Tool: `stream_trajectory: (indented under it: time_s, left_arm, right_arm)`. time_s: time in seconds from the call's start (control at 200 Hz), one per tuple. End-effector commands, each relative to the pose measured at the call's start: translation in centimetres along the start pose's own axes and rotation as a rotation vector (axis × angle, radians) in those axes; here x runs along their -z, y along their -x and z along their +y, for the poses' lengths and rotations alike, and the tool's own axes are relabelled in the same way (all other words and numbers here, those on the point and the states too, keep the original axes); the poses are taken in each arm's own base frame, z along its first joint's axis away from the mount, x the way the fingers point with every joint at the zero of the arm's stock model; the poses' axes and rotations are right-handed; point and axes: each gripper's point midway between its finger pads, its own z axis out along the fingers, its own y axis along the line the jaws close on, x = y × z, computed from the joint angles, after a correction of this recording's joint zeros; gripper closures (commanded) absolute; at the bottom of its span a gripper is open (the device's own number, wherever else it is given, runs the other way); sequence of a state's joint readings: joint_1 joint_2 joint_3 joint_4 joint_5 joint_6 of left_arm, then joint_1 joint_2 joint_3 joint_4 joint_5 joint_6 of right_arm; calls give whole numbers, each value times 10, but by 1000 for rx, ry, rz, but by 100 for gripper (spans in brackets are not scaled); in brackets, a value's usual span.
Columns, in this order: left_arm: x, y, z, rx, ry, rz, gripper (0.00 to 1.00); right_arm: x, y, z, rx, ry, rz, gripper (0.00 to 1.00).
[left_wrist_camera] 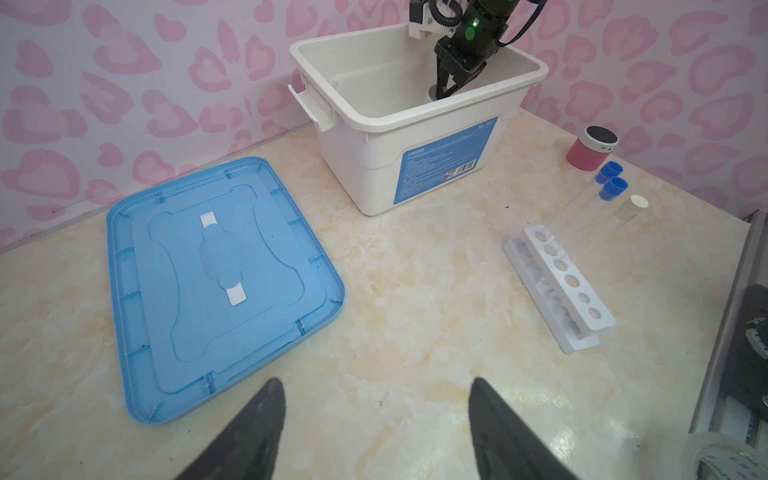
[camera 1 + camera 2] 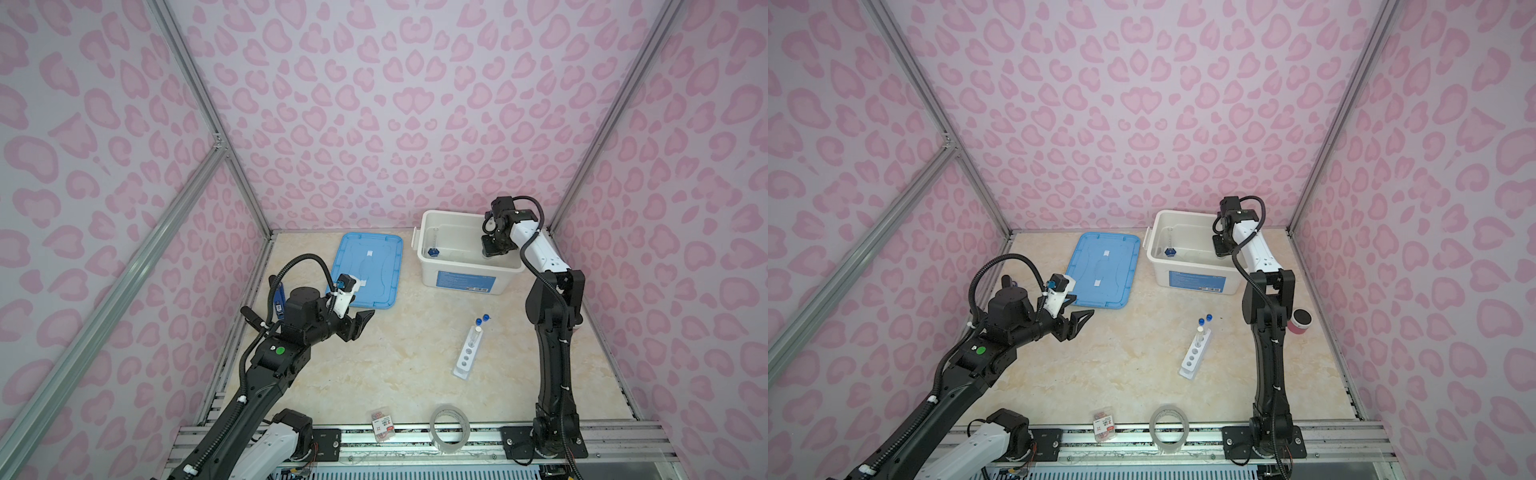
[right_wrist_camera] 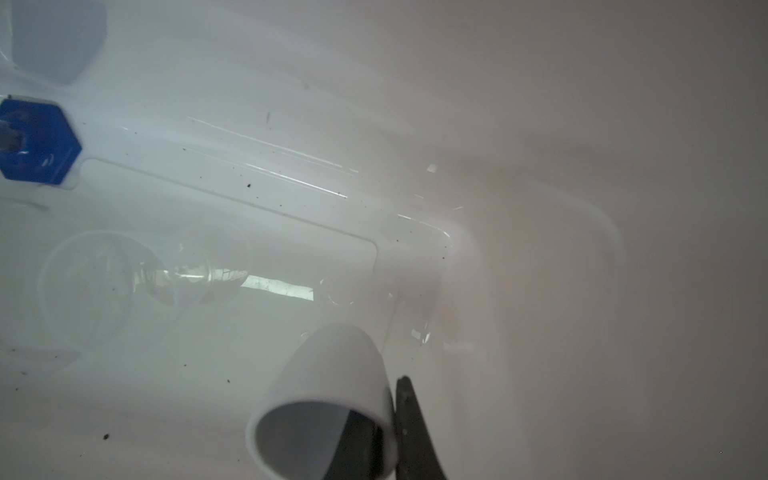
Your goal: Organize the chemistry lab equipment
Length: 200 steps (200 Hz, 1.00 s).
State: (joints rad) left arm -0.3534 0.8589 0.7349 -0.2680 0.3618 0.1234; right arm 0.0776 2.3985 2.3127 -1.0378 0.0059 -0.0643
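My right gripper reaches down into the white bin and is shut on the wall of the small white cup, one finger inside it and one outside. On the bin floor lie the blue-based cylinder and a clear beaker. The white rack rests on the table in front of the bin, with blue-capped test tubes slanting from its far holes. My left gripper hangs open and empty over the table by the blue lid.
The blue lid lies flat, left of the bin. A clear tape roll and a red-labelled packet sit at the front edge. A pink cylinder stands by the right wall behind my right arm.
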Motion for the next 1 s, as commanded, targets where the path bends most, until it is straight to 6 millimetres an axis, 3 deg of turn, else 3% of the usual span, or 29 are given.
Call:
stream_trajectory:
  time_s: [0.0, 0.995]
  left_arm:
    - [1, 6, 2, -2, 8, -7, 28]
    - [2, 1, 4, 9, 21, 7, 28]
  right_arm:
    - [-11, 0, 0, 1, 6, 4, 92]
    - [-55, -23, 4, 4, 14, 104, 92]
